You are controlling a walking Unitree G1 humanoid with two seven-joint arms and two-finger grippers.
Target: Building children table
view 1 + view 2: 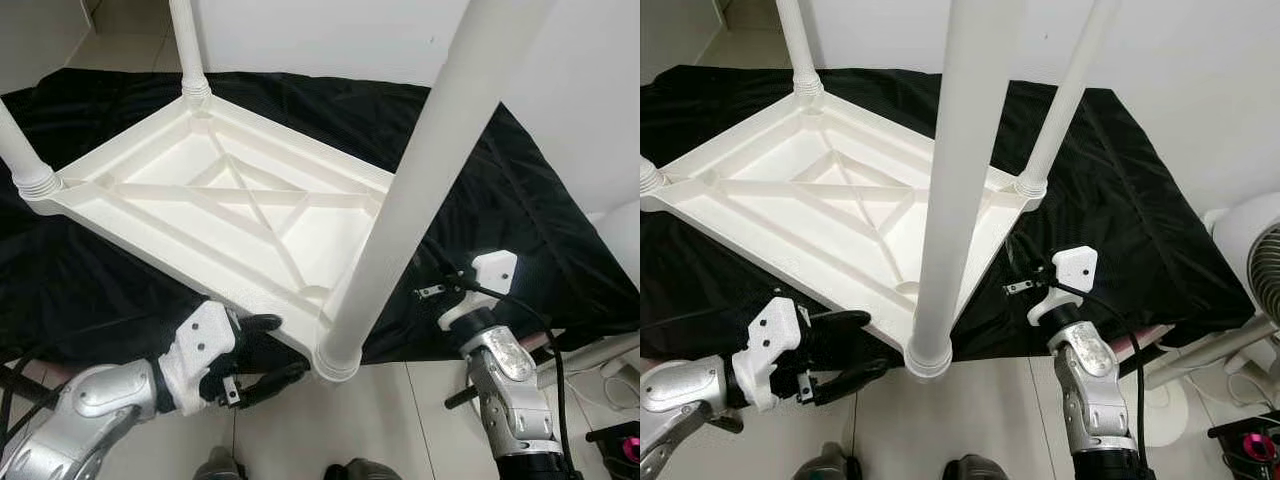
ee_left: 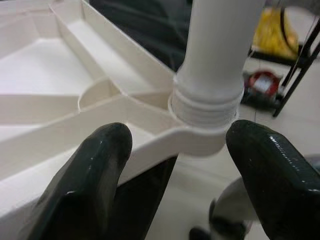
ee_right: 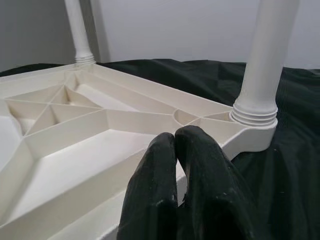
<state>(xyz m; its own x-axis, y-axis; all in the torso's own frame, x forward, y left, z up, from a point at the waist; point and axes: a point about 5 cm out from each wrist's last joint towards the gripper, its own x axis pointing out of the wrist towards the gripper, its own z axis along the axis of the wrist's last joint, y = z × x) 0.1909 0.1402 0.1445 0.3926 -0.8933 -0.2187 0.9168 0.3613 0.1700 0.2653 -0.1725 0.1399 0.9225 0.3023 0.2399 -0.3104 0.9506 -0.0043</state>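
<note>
Table point(image 1: 240, 200) upturned; left gripper point(image 2: 175, 165) fingers wide beside corner leg point(image 2: 215, 55), right gripper point(image 3: 175, 180) fingers seemingly pressed together.

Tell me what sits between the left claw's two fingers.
In the left wrist view, the left claw is open, and between its fingers lies the tabletop's corner socket with the near leg screwed into it, threads showing.

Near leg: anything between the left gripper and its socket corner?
Nothing visible. The left gripper is open right at the tabletop corner, its fingers flanking the near leg where it screws in.
</note>
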